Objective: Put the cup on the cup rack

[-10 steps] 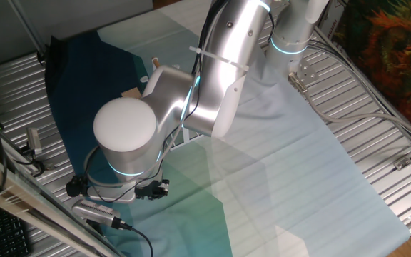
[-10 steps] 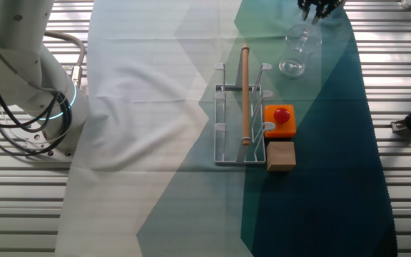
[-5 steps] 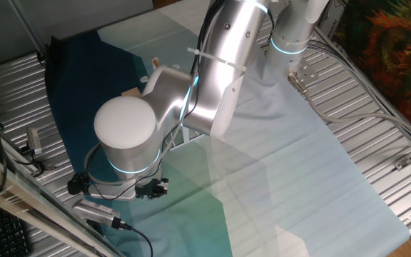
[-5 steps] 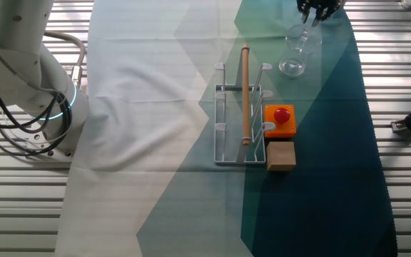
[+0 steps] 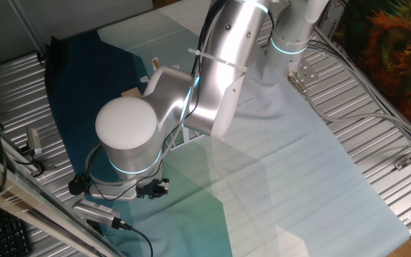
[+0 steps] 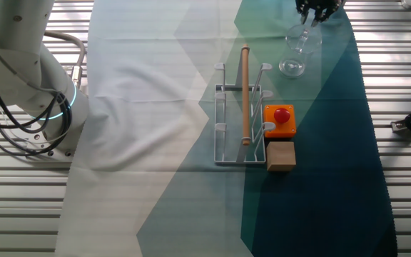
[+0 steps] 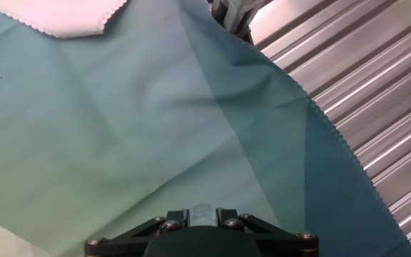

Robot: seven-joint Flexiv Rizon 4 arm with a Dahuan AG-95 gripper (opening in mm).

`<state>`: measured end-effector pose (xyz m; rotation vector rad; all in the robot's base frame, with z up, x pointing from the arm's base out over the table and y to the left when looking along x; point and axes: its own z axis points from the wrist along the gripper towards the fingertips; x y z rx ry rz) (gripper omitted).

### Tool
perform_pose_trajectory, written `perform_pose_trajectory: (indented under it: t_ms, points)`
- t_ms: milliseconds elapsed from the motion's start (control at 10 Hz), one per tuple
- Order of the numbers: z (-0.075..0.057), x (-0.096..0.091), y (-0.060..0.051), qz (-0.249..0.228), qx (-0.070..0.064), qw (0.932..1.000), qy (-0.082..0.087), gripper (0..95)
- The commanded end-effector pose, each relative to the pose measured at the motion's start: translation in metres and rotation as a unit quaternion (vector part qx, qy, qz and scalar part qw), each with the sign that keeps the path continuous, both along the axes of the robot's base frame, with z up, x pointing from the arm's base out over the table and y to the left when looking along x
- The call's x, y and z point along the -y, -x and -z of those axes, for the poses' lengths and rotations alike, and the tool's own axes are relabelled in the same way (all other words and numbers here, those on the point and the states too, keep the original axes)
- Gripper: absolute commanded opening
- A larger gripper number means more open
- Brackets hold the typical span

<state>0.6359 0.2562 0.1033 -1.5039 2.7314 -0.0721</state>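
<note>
cup (image 6: 296,51) upright on table, jaws empty near it

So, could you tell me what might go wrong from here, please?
The gripper does not yet hold the clear glass mug, which stands upright on the table, and it might slip out once gripped. The white cup rack has an orange button box and a wooden block touching its side, so the mug could knock them on approach.
</note>
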Motion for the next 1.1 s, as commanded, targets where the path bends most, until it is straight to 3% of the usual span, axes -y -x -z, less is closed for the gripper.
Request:
perform_pose_trajectory:
  t_ms: [100,1100]
  points:
    - [0.0,0.0002,0.0004,0.001,0.0,1.0,-0.001,19.0]
    - [-0.0007,0.0009,0.0024,0.008,0.006,0.9999,-0.008,19.0]
